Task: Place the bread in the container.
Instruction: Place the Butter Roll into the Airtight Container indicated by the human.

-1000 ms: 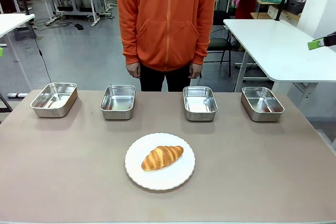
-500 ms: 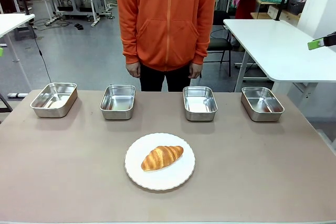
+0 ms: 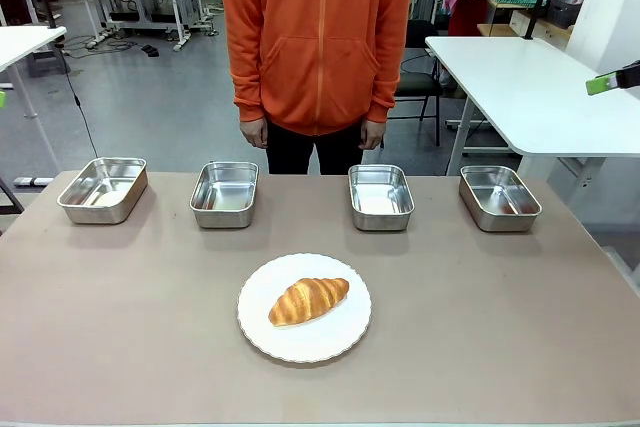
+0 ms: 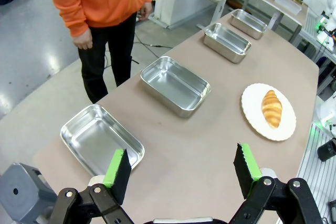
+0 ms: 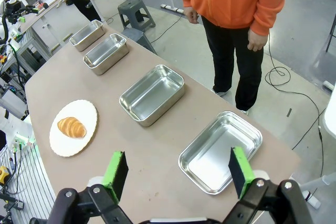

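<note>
Brownish table [image 3: 520, 347] lies below both arms. Nearest, the left gripper [image 4: 181, 169] and the right gripper [image 5: 178, 172] hang high over its left and right ends, jaws wide apart, grasping nothing. At the near middle the bread [image 3: 309, 300] rests on a white plate [image 3: 340, 339]. Bare table surface separates the plate from the far row: leftmost container [image 3: 100, 212], second container [image 3: 222, 219], third container [image 3: 381, 222], rightmost container [image 3: 500, 222], all apart from each other. Behind them a person [image 3: 318, 37] in an orange hoodie stands, arms down. The right wrist view adds a grey stool [image 5: 135, 11] on the floor, and the front view a white table [image 3: 520, 77] at far right.
</note>
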### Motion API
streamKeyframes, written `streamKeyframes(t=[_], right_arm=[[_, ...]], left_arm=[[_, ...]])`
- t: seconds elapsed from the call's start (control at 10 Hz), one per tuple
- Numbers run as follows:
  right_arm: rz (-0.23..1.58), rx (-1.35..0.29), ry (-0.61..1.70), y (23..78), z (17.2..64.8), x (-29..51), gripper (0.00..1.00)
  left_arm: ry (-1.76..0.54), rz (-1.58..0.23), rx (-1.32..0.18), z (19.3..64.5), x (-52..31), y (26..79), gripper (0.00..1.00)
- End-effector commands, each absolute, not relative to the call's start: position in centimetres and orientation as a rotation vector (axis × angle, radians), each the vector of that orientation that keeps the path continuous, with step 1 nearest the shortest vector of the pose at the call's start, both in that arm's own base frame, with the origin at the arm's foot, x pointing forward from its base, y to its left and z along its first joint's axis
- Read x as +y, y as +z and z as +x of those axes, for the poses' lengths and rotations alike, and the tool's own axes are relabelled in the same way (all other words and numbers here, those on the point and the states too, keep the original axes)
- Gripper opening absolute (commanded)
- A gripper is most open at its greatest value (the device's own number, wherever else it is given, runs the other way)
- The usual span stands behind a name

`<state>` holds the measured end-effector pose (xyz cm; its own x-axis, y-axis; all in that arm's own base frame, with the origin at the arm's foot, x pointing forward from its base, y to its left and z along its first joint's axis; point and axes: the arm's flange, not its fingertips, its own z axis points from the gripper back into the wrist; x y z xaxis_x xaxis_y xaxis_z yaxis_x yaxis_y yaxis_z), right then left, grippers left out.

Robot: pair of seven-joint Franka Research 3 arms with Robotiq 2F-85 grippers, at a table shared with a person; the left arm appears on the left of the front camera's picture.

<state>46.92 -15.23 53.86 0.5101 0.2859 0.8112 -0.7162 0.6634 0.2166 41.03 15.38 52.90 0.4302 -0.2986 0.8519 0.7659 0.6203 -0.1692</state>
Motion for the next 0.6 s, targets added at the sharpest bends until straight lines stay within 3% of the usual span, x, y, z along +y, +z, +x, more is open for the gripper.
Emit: streamKeyframes(t=[0.0,0.5], right_arm=[[0.579,-0.839,0.645,53.96,47.00,-15.11,1.00],[0.579,-0.839,0.645,53.96,47.00,-15.11,1.00]], left_arm=[[-0.716,-0.601,-0.898,40.96,15.45,52.93,1.00],[-0.716,-0.601,-0.898,40.96,15.45,52.93,1.00]])
